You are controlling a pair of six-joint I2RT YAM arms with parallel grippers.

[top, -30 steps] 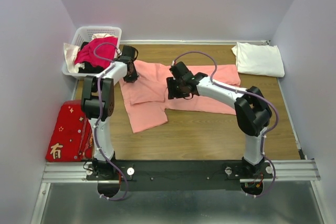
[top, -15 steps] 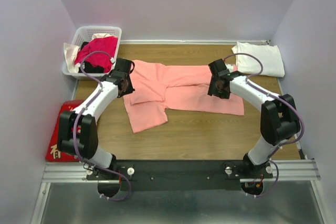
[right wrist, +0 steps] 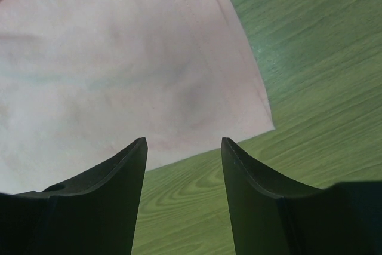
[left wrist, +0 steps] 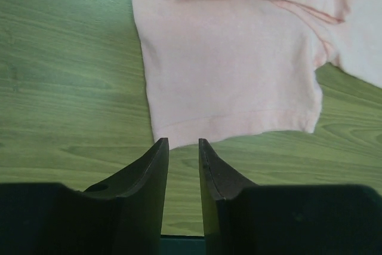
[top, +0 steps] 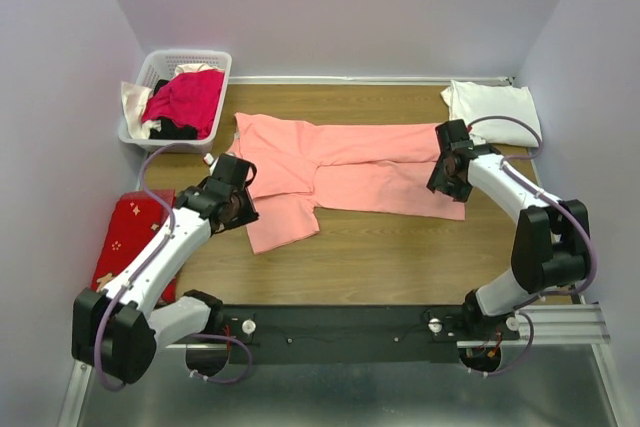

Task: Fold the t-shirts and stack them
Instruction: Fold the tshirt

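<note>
The salmon-pink t-shirt [top: 350,162] lies spread flat across the middle of the table, with one sleeve [top: 280,222] pointing to the near left. My left gripper [top: 238,205] hovers at that sleeve's left edge. In the left wrist view the fingers [left wrist: 182,141] stand slightly apart and empty, just short of the sleeve hem [left wrist: 227,70]. My right gripper [top: 447,173] is open and empty over the shirt's right bottom corner [right wrist: 119,58]. The white t-shirt [top: 492,112] lies folded at the back right.
A white basket [top: 148,72] with red, black and pale clothes stands at the back left. A flat red cloth with gold characters [top: 125,242] lies at the left edge, partly under my left arm. Walls close in the table on three sides.
The right gripper moved from the shirt's middle to its right end, and the shirt now lies stretched out. The left gripper drew back from the shirt's far left edge towards the near sleeve.
</note>
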